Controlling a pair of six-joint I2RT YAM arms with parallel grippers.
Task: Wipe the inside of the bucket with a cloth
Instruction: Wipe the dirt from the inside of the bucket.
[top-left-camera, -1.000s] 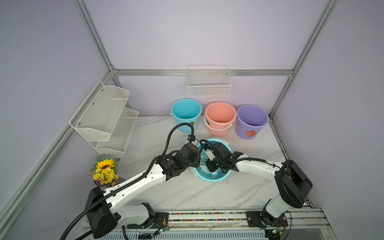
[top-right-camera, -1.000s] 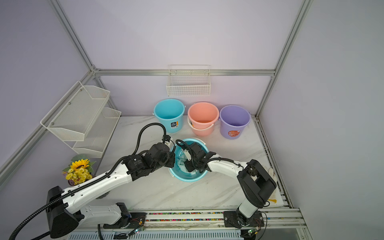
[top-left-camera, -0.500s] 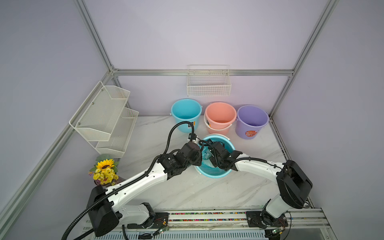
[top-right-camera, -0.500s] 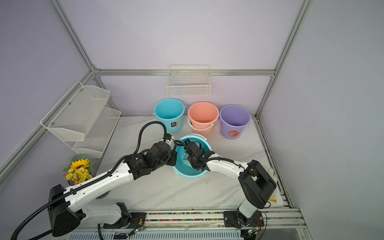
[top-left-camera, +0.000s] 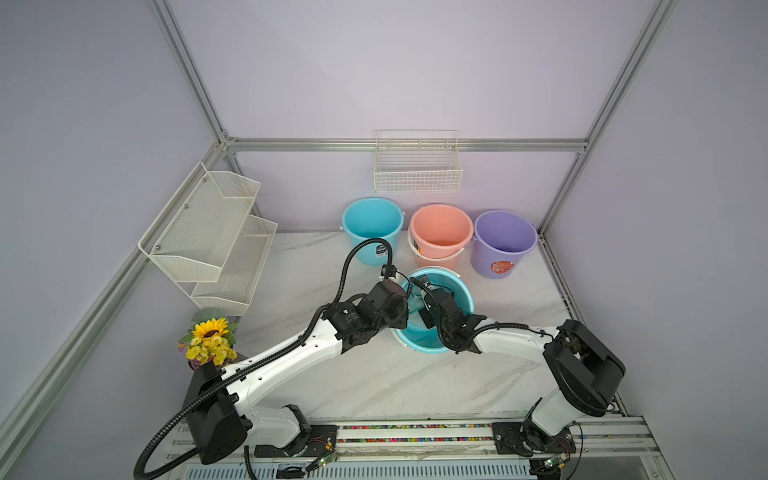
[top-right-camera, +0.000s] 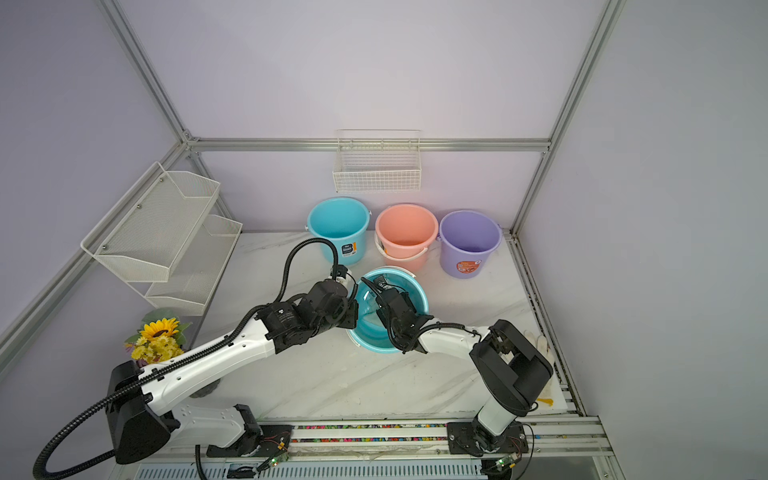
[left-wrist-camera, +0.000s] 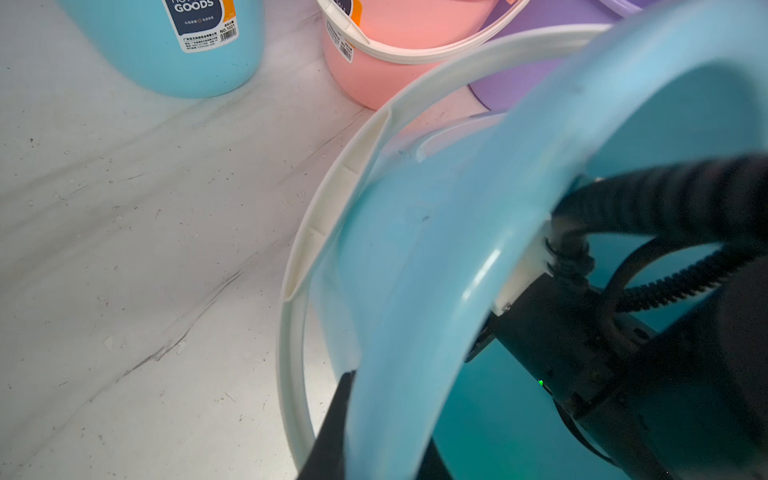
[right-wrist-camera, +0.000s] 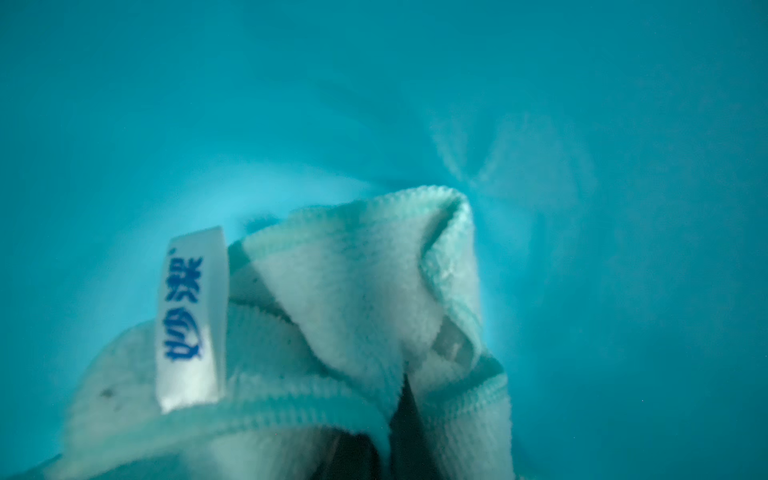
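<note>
the bucket (top-left-camera: 464, 297) stands mouth up in the middle of the desk (top-left-camera: 332, 374), its white handle (top-left-camera: 434, 269) hanging round the far side. whether it is tipped i cannot tell. the left tool (left-wrist-camera: 382, 449) is clamped on the rim on its own arm's side: in the left wrist view one dark finger lies outside the wall and the other inside. the right tool (right-wrist-camera: 386, 444) reaches down into the bucket and is closed tight on the cloth (right-wrist-camera: 353, 291). the cloth bunches round the tool's dark tips and lies against the teal inner wall. its white tag (right-wrist-camera: 191, 316) with blue writing stands beside the fold. in both top views the right wrist hides most of the cloth.

against a second ago, the bucket has slid a little toward the back row and a touch to the right. its far rim now lies close in front of the pink bucket (top-left-camera: 440, 232), and both arms have gone with it. since half a second ago the bucket has slid slightly further back and right, and the right wrist has swung toward the front. both grips are as they were. the blue bucket (top-left-camera: 372, 226), pink bucket and purple bucket (top-left-camera: 505, 241) have not moved. a white glove (top-right-camera: 540, 345) lies by the desk's right edge, behind the right arm.
</note>
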